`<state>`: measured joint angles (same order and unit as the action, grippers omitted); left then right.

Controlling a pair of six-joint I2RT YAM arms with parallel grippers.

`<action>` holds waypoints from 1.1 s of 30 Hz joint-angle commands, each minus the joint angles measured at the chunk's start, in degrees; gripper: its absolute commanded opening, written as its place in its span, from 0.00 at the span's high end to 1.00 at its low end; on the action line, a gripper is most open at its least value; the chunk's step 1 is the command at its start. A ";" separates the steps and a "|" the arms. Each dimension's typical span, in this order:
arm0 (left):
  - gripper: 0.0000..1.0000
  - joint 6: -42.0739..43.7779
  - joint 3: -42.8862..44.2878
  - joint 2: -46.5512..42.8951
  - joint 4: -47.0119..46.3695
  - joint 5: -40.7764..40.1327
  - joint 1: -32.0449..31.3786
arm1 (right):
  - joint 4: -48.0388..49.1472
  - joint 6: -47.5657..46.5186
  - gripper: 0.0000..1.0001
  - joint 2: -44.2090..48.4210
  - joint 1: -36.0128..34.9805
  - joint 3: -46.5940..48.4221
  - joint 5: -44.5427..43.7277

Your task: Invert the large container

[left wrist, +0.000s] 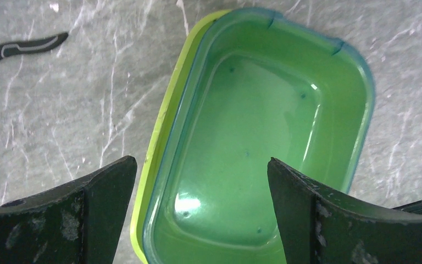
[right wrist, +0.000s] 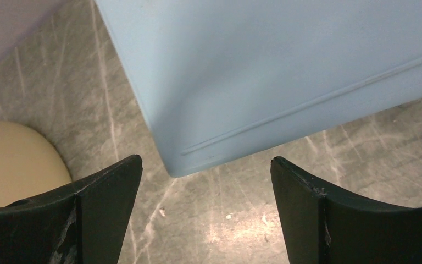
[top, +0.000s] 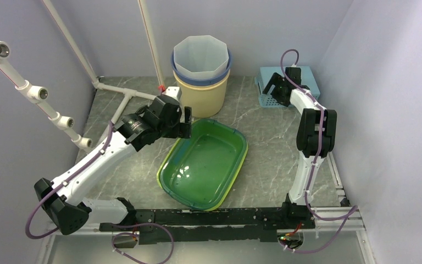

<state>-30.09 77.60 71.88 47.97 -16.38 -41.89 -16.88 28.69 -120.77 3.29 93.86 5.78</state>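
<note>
The white left arm [top: 96,159] slants from lower left to centre, its black left gripper [top: 185,122] spread wide. The white right arm [top: 306,165] rises at right, its black right gripper [top: 271,87] agape.

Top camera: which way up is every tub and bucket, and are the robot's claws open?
green tub, right way up, empty, not flipped yet.
stacked buckets, upright, nested, open tops up.
left gripper, open, over the tub's rim.
right gripper, open, by the blue basket, holding nothing.
</note>
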 commanded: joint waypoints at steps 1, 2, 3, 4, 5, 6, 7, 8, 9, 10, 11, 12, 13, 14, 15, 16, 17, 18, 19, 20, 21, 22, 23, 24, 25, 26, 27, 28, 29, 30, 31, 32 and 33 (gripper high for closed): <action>0.05 -3.33 -2.30 0.68 2.61 0.06 0.45 | -1.95 -0.13 0.09 1.30 0.14 1.48 -6.67; 0.05 -3.65 -2.74 0.71 2.87 0.22 0.49 | -2.64 -0.35 0.09 1.36 0.14 1.60 -7.05; 0.05 -3.81 -3.17 0.65 3.04 0.46 0.60 | -2.70 -0.83 0.09 1.59 0.18 1.30 -6.68; 0.05 -3.98 -3.90 0.59 3.06 0.49 0.59 | -2.03 -1.30 0.09 2.14 0.14 0.60 -6.08; 0.05 -4.26 -4.47 0.43 3.24 0.41 0.63 | -1.09 -1.74 0.09 2.88 0.14 -0.37 -4.58; 0.05 -4.63 -4.88 0.43 3.52 0.28 0.77 | -0.29 -2.04 0.09 3.58 0.14 -1.33 -3.19; 0.05 -4.76 -5.29 0.31 3.97 0.16 0.90 | 0.08 -2.20 0.09 4.22 0.14 -1.95 -2.11; 0.05 -4.94 -5.67 0.29 4.55 -0.06 1.16 | 0.39 -2.49 0.08 4.84 0.16 -2.46 -1.21; 0.05 -5.05 -6.09 0.13 5.16 -0.27 1.34 | 0.73 -2.79 0.08 5.36 0.16 -2.84 -0.54; 0.05 -5.07 -6.58 -0.18 5.61 -0.38 1.64 | 1.02 -2.92 0.08 5.64 0.14 -2.95 -0.46; 0.05 -5.14 -7.11 -0.63 5.94 -0.42 2.01 | 1.32 -3.16 0.08 5.38 0.14 -2.45 0.12; 0.05 -5.16 -7.75 -1.21 6.11 -0.21 2.44 | 0.65 -3.55 0.08 4.76 0.03 -1.00 0.11; 0.05 -5.22 -8.40 -1.85 5.98 0.08 2.90 | -1.55 -3.96 0.09 3.69 -0.21 1.36 -0.23; 0.05 -5.35 -8.89 -2.46 5.73 0.38 3.44 | -4.14 -4.52 0.09 2.70 -0.71 4.00 -1.03; 0.05 -5.52 -9.36 -3.06 5.54 0.74 3.93 | -7.48 -5.13 0.09 2.27 -1.64 5.74 -3.18; 0.05 -5.77 -9.77 -3.54 5.30 1.04 4.37 | -8.57 -5.91 0.09 2.50 -2.69 6.50 -5.85; 0.05 -5.89 -9.97 -4.00 5.03 1.30 4.67 | -8.86 -6.61 0.08 3.32 -4.88 6.43 -10.05; 0.05 -6.13 -10.13 -4.33 4.88 1.38 4.79 | -8.80 -7.31 0.07 4.14 -6.54 5.91 -13.96; 0.05 -6.39 -10.13 -4.55 4.86 1.17 4.87 | -9.16 -7.87 0.07 4.84 -7.83 5.82 -17.15; 0.05 -6.59 -10.12 -4.64 4.92 0.91 4.95 | -9.57 -8.08 0.06 5.19 -8.84 6.12 -19.72; 0.05 -6.71 -10.04 -4.74 4.99 0.70 5.02 | -9.53 -8.59 0.06 5.29 -9.65 6.70 -21.19; 0.05 -6.80 -9.95 -4.72 4.96 0.62 5.06 | -8.91 -10.31 0.06 5.03 -10.42 7.43 -22.20; 0.05 -6.64 -9.85 -4.68 4.93 0.57 5.14 | -8.41 -11.89 0.05 4.26 -11.06 8.81 -22.96; 0.05 -6.46 -9.70 -4.50 4.92 0.66 5.26 | -8.46 -13.49 0.05 2.88 -11.57 10.97 -23.51; 0.05 -6.32 -9.40 -4.22 5.05 0.61 5.32 | -9.23 -14.92 0.04 0.79 -11.84 13.80 -24.18; 0.05 -6.30 -8.99 -3.90 5.42 0.41 5.45 | -10.46 -16.02 0.05 -1.58 -11.89 17.49 -25.03; 0.05 -6.25 -8.64 -3.53 5.86 0.31 5.50 | -11.82 -17.25 0.05 -4.46 -11.90 21.04 -26.60; 0.05 -6.24 -8.21 -3.20 6.22 0.13 5.57 | -13.90 -18.67 0.05 -7.44 -11.97 25.64 -28.62; 0.05 -6.40 -8.01 -2.97 6.52 0.05 5.61 | -15.77 -19.92 0.05 -10.22 -12.03 29.91 -30.74; 0.05 -6.54 -7.84 -2.83 6.65 0.24 5.59 | -16.70 -21.33 0.05 -12.48 -12.02 33.13 -33.40; 0.05 -6.65 -7.79 -2.84 6.74 0.48 5.59 | -16.23 -22.77 0.04 -14.13 -12.02 34.89 -35.23; 0.05 -6.93 -7.78 -3.00 6.78 0.65 5.67 | -14.34 -24.53 0.03 -15.12 -11.99 34.96 -36.36; 0.05 -7.14 -8.07 -3.24 6.68 0.74 5.68 | -11.76 -26.68 0.03 -15.51 -12.00 34.15 -36.64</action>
<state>-35.73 67.55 68.86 54.11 -15.90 -36.53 -29.02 10.52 -132.44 -9.91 125.36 -21.76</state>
